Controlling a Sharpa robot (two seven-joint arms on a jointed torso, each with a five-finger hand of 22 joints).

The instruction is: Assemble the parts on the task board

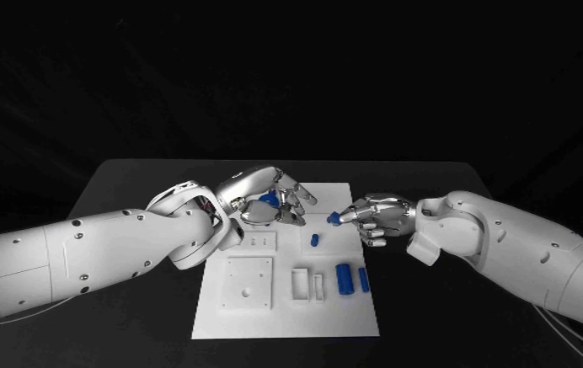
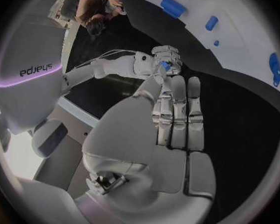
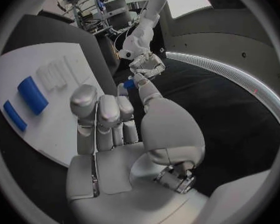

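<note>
The white task board (image 1: 286, 317) lies mid-table. My right hand (image 1: 379, 218) pinches a small blue part (image 1: 334, 217) between thumb and a finger above the board's far right edge; that small blue part (image 3: 129, 84) sits at the thumb tip in the right wrist view. My left hand (image 1: 270, 193) hovers over the board's far left corner, above a round blue part (image 1: 261, 213). Its fingers (image 2: 177, 115) are stretched out with nothing in the palm. A short blue peg (image 1: 315, 239) stands on the board between the hands. Two blue cylinders (image 1: 345, 278) (image 1: 363, 280) lie at the board's right.
A square white block (image 1: 248, 282) and two narrow white blocks (image 1: 300, 284) (image 1: 319, 287) sit on the board's near half. Black table (image 1: 134, 216) surrounds the board on both sides. The two hands are close together, about a hand's width apart.
</note>
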